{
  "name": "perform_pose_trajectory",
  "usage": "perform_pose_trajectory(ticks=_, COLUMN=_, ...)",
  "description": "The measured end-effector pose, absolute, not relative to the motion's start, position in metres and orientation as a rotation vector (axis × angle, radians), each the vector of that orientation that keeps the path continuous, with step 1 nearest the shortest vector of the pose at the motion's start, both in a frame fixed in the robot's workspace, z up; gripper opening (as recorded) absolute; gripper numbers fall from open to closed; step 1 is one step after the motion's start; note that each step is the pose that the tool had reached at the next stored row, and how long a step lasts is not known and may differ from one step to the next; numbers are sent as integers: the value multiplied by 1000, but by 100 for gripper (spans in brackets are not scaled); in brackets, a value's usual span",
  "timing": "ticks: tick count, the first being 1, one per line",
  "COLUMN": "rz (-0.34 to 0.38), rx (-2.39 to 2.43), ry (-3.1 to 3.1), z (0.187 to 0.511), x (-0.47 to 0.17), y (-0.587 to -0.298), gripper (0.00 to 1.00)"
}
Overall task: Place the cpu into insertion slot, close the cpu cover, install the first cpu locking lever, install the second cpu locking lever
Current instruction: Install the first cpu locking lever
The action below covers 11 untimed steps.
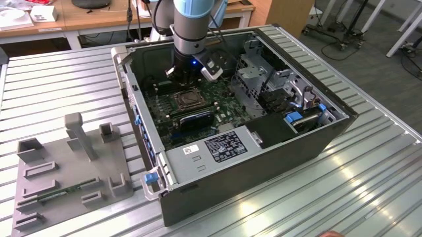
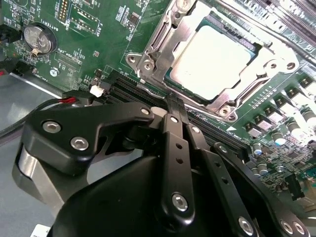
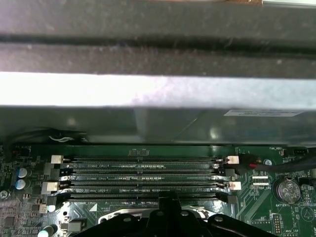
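Note:
The open computer case [image 1: 290, 148] lies on a metal table, and my arm reaches down into it. The cpu [image 2: 212, 57], a pale silvery square, sits in the insertion slot [image 1: 187, 100] on the green motherboard. The silvery cpu cover [image 2: 163, 34] lies down around the chip's edges. My gripper [image 2: 174, 106] hovers just beside the socket, over the black memory slots [image 3: 143, 173], with its black fingers pressed together and nothing between them. Its tip [image 3: 170, 200] pokes up in front of the socket's edge. In the exterior view the gripper [image 1: 187, 75] hangs just behind the socket.
The case's grey wall [image 3: 148, 91] rises close behind the memory slots. A coin battery [image 2: 38, 38] and a red-black cable [image 2: 69, 101] lie near the gripper. A metal drive cage [image 1: 264, 79] stands at the exterior view's right. A grey fixture [image 1: 72, 168] rests on the table.

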State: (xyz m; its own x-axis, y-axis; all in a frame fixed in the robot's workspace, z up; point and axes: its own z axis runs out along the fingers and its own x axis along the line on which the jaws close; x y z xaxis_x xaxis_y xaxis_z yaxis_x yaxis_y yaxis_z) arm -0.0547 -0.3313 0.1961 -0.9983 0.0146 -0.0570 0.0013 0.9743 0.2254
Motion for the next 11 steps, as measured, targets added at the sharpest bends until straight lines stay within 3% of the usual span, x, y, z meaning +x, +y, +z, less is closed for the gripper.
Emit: perform_pose_trajectory(ticks=11, rz=349, rx=12, ry=3063, z=196, x=-55, y=-330, gripper=11)
